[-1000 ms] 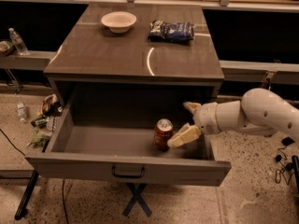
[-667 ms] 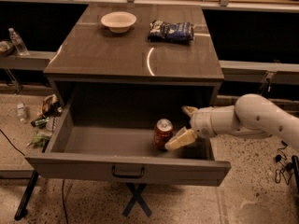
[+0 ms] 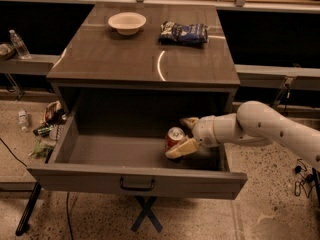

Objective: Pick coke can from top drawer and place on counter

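High front view, pincer (image 3: 177, 137) in drawer (image 3: 75, 180)

White bowl (image 3: 127, 22) near blue snack bag (image 3: 183, 32); clear water bottle (image 3: 19, 44) well apart.

— What's the floor like?
— Pale speckled terrazzo (image 3: 270, 219), with litter (image 3: 47, 126) at the left and cables (image 3: 302, 176) at the right.
— And behind?
— A long grey ledge (image 3: 35, 61) carrying a water bottle (image 3: 19, 44), with darkness beyond. The gripper (image 3: 179, 136) sits low, right of middle.
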`<state>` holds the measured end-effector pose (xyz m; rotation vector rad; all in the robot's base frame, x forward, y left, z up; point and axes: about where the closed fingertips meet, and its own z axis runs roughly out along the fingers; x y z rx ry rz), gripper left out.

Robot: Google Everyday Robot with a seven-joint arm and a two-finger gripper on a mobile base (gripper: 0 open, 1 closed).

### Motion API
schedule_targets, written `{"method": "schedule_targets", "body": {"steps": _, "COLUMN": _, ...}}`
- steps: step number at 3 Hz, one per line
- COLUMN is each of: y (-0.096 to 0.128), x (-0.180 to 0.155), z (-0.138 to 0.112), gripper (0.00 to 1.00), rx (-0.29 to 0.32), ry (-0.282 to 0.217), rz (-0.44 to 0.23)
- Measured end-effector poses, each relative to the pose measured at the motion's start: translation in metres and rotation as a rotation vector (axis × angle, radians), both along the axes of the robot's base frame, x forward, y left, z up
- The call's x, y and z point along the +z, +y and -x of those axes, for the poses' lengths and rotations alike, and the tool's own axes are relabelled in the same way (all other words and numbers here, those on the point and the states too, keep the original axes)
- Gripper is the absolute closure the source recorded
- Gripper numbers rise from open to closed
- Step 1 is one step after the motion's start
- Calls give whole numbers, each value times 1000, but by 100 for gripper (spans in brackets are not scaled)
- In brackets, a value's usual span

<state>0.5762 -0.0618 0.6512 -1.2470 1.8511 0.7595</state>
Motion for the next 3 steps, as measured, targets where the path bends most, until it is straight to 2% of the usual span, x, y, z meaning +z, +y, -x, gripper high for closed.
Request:
{"method": "schedule_targets", "body": {"steps": 1, "y": 10, "x": -5, "z": 2, "gripper": 41, "rx": 31, "ry": 18, "rz": -11}}
{"method": "schedule_targets", "body": {"steps": 2, "y": 15, "x": 12, "z": 6, "gripper": 72, "rx": 51, "ry": -5, "rz": -47}}
{"method": "schedule_targets", "body": {"steps": 3, "y": 11, "x": 43, "z": 9, "gripper": 95, "rx": 51, "ry": -51, "rz": -85}}
